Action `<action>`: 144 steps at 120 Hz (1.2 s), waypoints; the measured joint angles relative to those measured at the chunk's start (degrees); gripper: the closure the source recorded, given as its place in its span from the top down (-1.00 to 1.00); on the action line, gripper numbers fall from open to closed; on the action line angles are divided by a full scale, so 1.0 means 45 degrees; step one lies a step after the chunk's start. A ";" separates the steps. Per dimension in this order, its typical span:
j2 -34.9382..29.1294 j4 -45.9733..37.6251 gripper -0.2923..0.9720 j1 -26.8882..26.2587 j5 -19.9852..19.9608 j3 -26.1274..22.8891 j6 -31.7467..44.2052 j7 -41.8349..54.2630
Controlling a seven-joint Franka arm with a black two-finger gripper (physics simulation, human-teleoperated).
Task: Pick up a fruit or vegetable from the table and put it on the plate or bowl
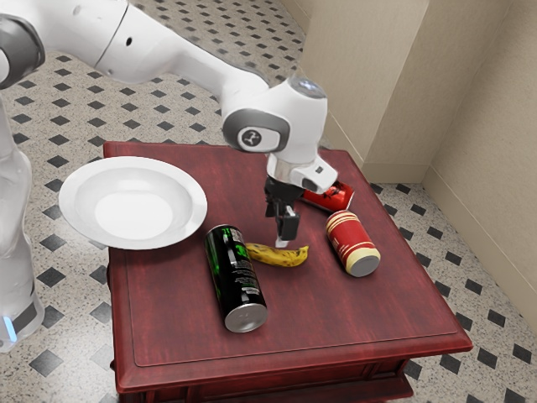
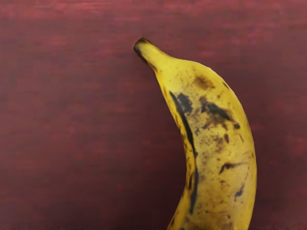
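**Mia:** Where is the banana?

**Sam:** The banana (image 1: pixel 278 254) lies flat on the tabletop (image 1: pixel 336 323), between the black can (image 1: pixel 237 277) and the red can (image 1: pixel 352 243). One tip is right by the black can. The plate (image 1: pixel 191 197) sits on the corner at the exterior view's left, well apart from it.

**Mia:** Is it hard to pick up?

**Sam:** I don't think so. It looks light. But it is soft and ripe, with lots of dark spots, so a hard squeeze would squash it. It is also bent, so it could swing if you grab one end. I would take it by the fat middle, across the thin way, and squeeze gently.

**Mia:** What is the pincer doing?

**Sam:** The pincer (image 1: pixel 283 239) points straight down, right over the middle of the banana. From the side I cannot tell if it is spread or pressed together. It might just be touching the peel, but I am not sure. The banana is not lifted.
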 joint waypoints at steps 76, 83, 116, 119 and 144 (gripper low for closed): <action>0.0273 -0.0566 0.54 -0.0021 -0.0084 -0.0082 0.0953 -0.0048; 0.0312 -0.0576 0.54 -0.0029 -0.0103 -0.0093 0.1019 -0.0052; 0.0488 -0.0569 0.54 -0.0027 -0.0144 -0.0155 0.1174 -0.0064; 0.0517 -0.0566 0.54 -0.0046 -0.0155 -0.0163 0.1183 -0.0065; 0.0764 -0.0562 0.53 -0.0176 -0.0236 -0.0177 0.1321 -0.0071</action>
